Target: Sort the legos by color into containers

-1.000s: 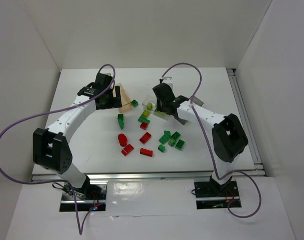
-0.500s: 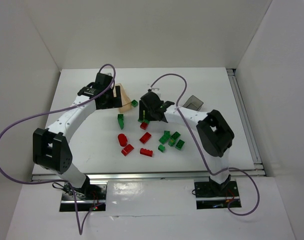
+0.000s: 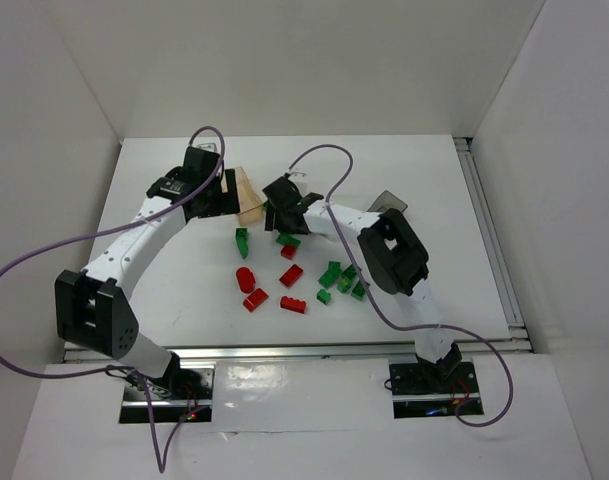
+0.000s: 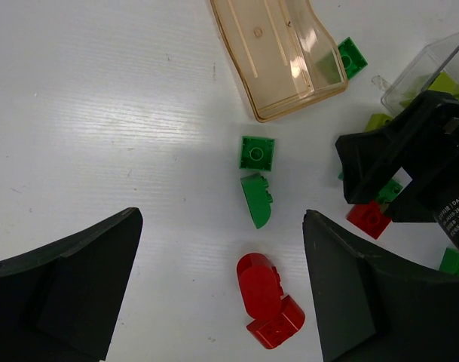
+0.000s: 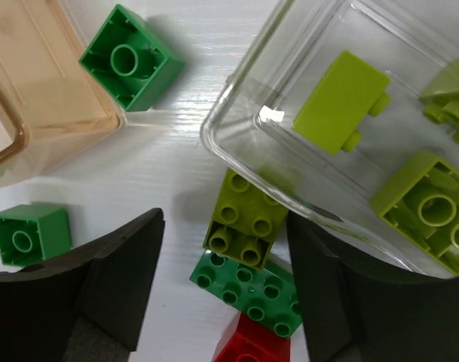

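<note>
Left pincer (image 4: 223, 220) gapes wide and empty, a green brick (image 4: 257, 153) and the peach box (image 4: 278, 53) ahead of it. Right pincer (image 5: 225, 220) stands open astride an ungripped yellow-green brick (image 5: 242, 226), just beside the clear box (image 5: 229, 113).

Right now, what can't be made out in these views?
- Clear container: covered by the right arm in the top view; cut by top and right edges in the right wrist view, so brick count unknown.
- Smoky grey container: top view only, contents too small to tell.
- Red brick: right wrist view, cut by bottom edge.
</note>
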Available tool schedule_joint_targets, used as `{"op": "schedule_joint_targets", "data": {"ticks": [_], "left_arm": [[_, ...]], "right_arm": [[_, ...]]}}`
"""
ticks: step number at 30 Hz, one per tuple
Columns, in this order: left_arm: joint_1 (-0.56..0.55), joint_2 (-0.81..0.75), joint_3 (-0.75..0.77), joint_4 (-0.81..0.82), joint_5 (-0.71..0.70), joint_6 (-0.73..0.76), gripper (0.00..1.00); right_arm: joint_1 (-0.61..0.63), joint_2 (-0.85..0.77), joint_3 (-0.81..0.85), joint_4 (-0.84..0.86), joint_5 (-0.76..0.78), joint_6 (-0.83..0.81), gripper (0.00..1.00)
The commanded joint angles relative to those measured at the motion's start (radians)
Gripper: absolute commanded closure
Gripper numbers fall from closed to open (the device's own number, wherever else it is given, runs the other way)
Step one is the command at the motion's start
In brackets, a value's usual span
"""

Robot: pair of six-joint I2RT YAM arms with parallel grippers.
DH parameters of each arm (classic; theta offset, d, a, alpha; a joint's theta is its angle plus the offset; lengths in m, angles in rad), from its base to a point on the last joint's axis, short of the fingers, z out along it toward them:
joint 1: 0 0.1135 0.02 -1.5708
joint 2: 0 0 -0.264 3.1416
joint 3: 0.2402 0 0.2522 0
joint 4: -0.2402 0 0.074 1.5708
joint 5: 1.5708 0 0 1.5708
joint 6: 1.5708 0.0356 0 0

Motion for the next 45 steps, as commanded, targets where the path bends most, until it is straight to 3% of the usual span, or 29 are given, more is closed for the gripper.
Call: {"op": "schedule_joint_targets", "data": {"ticks": [1,6,9,17,28,32,33,35,38,40,43,44,45], "left_arm": [[0.001,-0.030,-0.010,0.015,-0.021,0.007,0.03],[0.001,-0.030,-0.010,0.015,-0.021,0.007,0.03],[0.001,-0.030,-0.010,0.015,-0.021,0.007,0.03],[0.001,-0.030,-0.010,0.015,-0.049,-0.013,0.02],[0.001,-0.021,-0.010,0.015,-0.038,-0.023,0.02],[0.001,-0.030,-0.010,0.006,-0.038,-0.023,0.01],[0.001,-0.030,-0.010,0.006,-0.038,-0.023,0.01],[0.001,-0.030,-0.020,0.006,-0.028,-0.023,0.01],[0.001,-0.030,-0.020,0.006,-0.017,-0.023,0.01],[0.001,-0.030,-0.020,0.006,-0.017,-0.023,0.01],[0.001,-0.030,-0.020,0.006,-0.017,-0.023,0.01],[0.001,-0.030,-0.020,0.006,-0.017,-0.023,0.01],[0.001,-0.030,-0.020,0.006,-0.026,-0.023,0.01]], "right_arm": [[-0.001,0.025,0.036,-0.053,0.055,0.021,0.28],[0.009,0.023,0.066,-0.067,0.078,0.021,0.64],[0.019,-0.029,0.066,-0.067,0.078,-0.002,0.75],[0.028,-0.263,-0.049,0.028,0.153,-0.059,0.75],[-0.047,-0.215,-0.036,-0.023,0.235,-0.077,0.73],[-0.070,-0.181,-0.036,-0.023,0.224,-0.067,0.61],[-0.081,-0.181,-0.022,-0.032,0.224,-0.067,0.47],[-0.081,-0.181,-0.022,-0.032,0.224,-0.056,0.30],[-0.081,-0.219,-0.045,-0.023,0.215,-0.056,0.21],[-0.081,-0.250,-0.083,-0.023,0.247,-0.056,0.21],[-0.063,-0.345,-0.189,-0.023,0.291,-0.056,0.37],[-0.054,-0.407,-0.222,-0.013,0.291,-0.065,0.49],[-0.053,-0.440,-0.258,-0.013,0.300,-0.065,0.55]]}}
